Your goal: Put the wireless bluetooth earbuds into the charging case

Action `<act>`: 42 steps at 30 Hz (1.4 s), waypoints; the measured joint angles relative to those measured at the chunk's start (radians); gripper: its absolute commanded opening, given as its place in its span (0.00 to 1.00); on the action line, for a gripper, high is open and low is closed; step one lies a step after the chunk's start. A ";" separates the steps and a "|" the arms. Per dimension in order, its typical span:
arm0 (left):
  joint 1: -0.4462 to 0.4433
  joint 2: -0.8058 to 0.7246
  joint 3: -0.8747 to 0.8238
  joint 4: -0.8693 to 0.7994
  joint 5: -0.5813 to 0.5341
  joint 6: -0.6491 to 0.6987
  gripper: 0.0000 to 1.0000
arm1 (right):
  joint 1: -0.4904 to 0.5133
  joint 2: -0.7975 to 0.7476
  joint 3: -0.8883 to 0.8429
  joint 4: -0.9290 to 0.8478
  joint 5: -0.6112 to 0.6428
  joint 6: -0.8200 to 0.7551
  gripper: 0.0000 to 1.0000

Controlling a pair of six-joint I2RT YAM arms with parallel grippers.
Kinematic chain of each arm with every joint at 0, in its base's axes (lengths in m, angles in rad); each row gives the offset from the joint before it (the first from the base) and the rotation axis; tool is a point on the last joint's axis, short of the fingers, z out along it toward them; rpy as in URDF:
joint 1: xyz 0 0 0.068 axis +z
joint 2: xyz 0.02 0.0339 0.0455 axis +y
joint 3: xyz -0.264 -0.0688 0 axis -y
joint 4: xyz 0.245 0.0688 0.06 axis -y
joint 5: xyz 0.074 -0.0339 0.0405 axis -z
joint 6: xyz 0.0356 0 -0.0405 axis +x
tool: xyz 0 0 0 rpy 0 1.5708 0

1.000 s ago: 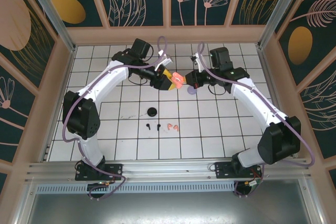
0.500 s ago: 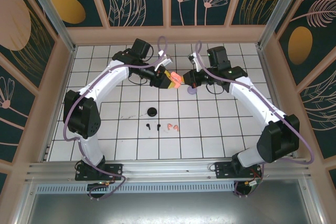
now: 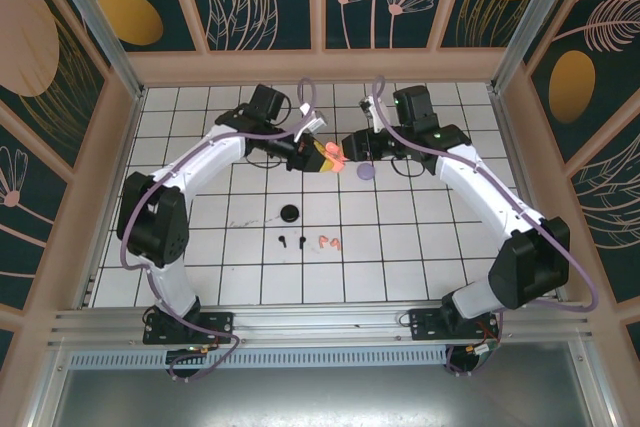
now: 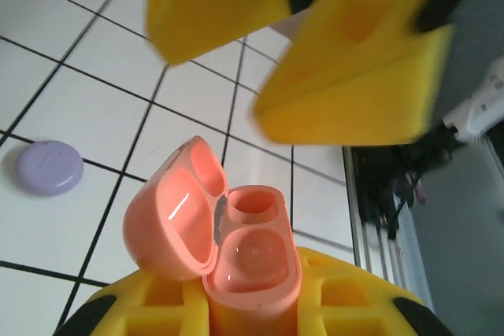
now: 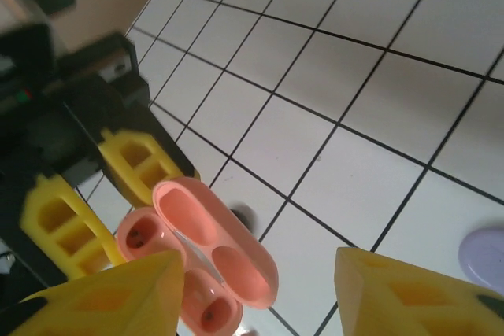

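Left gripper (image 4: 244,308) clamped on the open coral-pink charging case (image 4: 236,234); the left wrist view shows its wells empty. Right gripper (image 5: 256,273), jaws apart, just beside it. Top view: coral-pink earbuds (image 3: 330,241) well apart from both.

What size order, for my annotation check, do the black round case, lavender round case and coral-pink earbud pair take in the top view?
Largest, alike and so unranked: black round case and lavender round case.
Smallest, clearly: coral-pink earbud pair.

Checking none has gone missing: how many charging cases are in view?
3: coral-pink case, open, in the left gripper; lavender case on the table beside it; black case toward the near edge.
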 measured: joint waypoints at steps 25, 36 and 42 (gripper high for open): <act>0.110 -0.594 -0.692 1.114 -0.747 -0.652 0.00 | 0.398 0.090 -0.301 0.053 0.457 0.587 0.57; 0.110 -0.633 -0.739 1.120 -0.827 -0.664 0.00 | 0.581 0.285 -0.142 -0.056 0.592 0.771 0.57; 0.110 -0.655 -0.751 1.127 -0.836 -0.664 0.00 | 0.591 0.353 -0.097 -0.103 0.631 0.831 0.56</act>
